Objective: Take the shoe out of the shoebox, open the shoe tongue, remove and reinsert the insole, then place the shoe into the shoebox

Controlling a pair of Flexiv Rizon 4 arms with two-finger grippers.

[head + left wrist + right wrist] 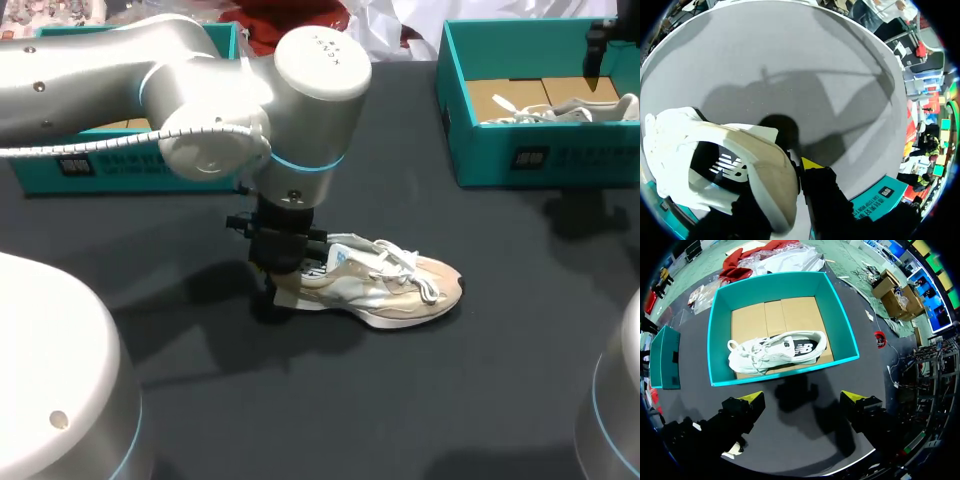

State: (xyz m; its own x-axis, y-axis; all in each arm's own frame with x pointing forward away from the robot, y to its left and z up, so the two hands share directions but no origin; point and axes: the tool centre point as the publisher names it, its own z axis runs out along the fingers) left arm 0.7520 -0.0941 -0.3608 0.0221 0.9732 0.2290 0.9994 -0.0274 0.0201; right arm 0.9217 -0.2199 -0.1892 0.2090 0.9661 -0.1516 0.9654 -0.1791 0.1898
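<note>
Shoe lies on the surface, left gripper at its heel, holding it, right gripper wide over a shoebox; opening the tongue seems next.

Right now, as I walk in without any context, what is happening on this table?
The left gripper is down at the heel of a beige and white shoe, which sits on the dark table, outside any box. It grips the heel. The right gripper hangs open over the table just in front of the teal shoebox, touching nothing. A second shoe, white, lies upright inside that shoebox.
</note>
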